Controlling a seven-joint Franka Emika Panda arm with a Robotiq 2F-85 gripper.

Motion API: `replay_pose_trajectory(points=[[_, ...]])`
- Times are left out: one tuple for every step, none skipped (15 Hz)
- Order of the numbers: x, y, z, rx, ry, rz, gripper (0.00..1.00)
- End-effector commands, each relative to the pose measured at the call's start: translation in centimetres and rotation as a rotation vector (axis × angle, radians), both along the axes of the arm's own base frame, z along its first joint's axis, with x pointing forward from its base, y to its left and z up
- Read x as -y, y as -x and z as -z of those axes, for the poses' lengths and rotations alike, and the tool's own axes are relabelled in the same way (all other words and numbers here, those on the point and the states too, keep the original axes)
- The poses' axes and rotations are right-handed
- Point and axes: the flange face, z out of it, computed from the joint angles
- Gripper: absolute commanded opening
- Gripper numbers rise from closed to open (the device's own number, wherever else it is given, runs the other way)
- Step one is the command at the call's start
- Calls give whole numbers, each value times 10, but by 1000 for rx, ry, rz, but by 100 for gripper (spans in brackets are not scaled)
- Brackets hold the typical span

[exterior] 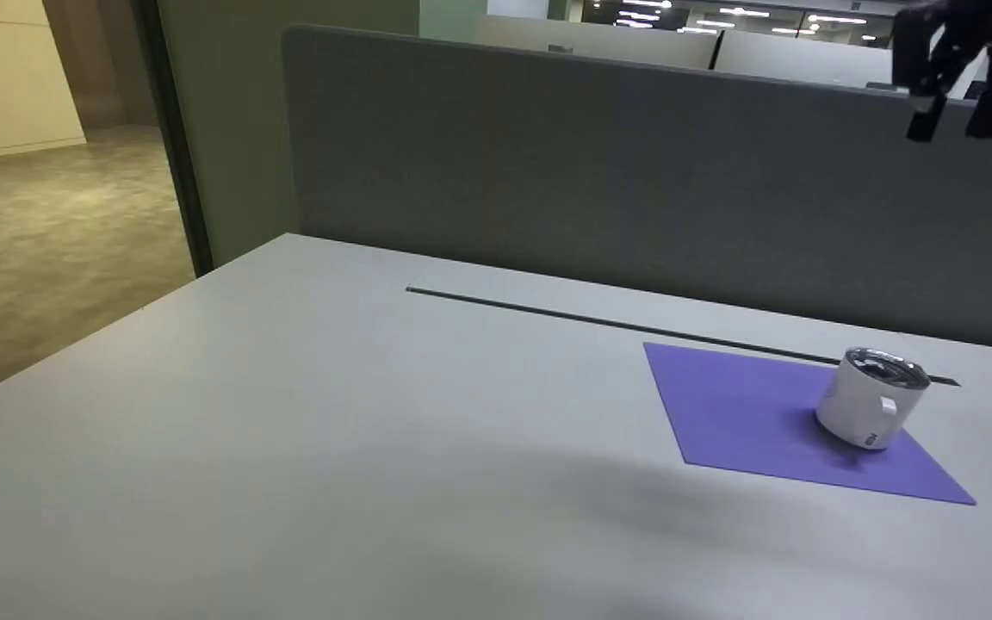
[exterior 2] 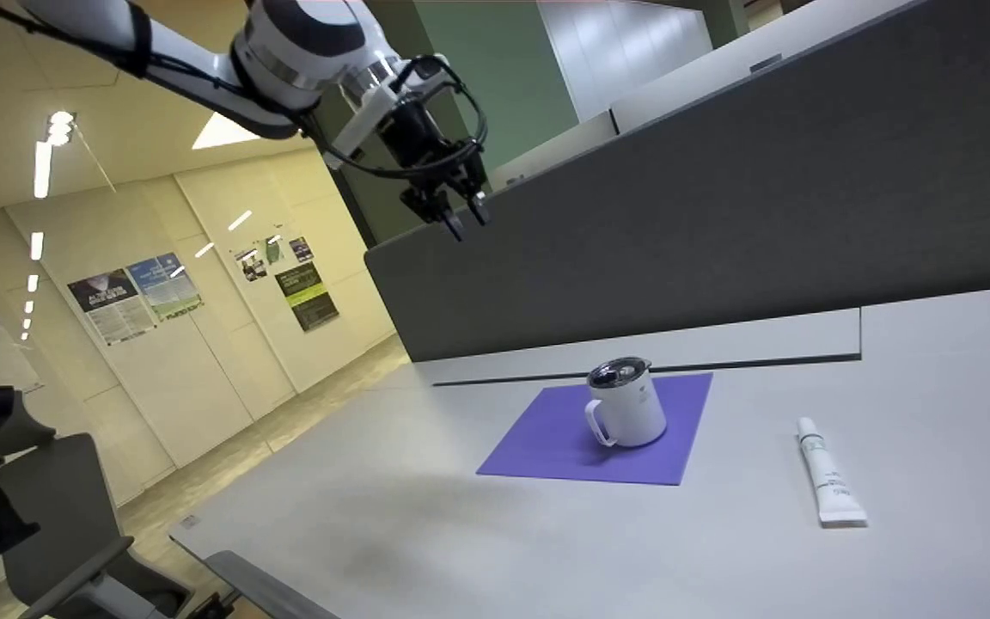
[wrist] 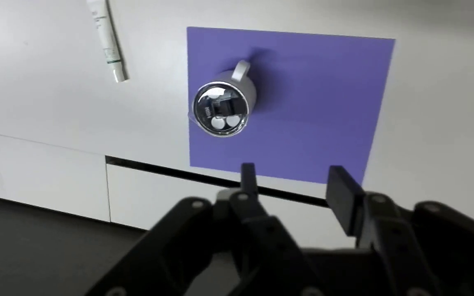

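While hanging well above the mug (exterior 2: 626, 411), points the fingers (wrist: 344, 201) downward and apart, with only air between them, likely for lack of anything there to grip. Under the upright mug, see the mat (wrist: 303, 135), perhaps laid on the table (exterior: 375, 387) to shield it. On the mug, note the lid (wrist: 222, 107) fitted, probably against spills, and the handle (wrist: 241, 70) jutting out free. Beside the mug, off the mat, find the tube (exterior 2: 828, 477) lying flat, presumably too narrow-capped to stand.
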Motion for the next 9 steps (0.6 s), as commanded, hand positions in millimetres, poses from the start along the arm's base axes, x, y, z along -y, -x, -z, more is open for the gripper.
replay_pose_trajectory(points=[[21, -39, 42, -42, 75, -45, 18], [26, -43, 55, -53, 89, -50, 12], [32, -47, 66, -59, 102, -53, 5], [39, -50, 76, -73, 114, -51, 1], [46, -52, 85, -89, 124, -43, 0], [53, -53, 93, -114, 139, -18, 0], [42, -44, 91, -96, 105, -39, 0], [45, -45, 98, -103, 106, -34, 0], [45, -45, 101, -107, 105, -35, 0]])
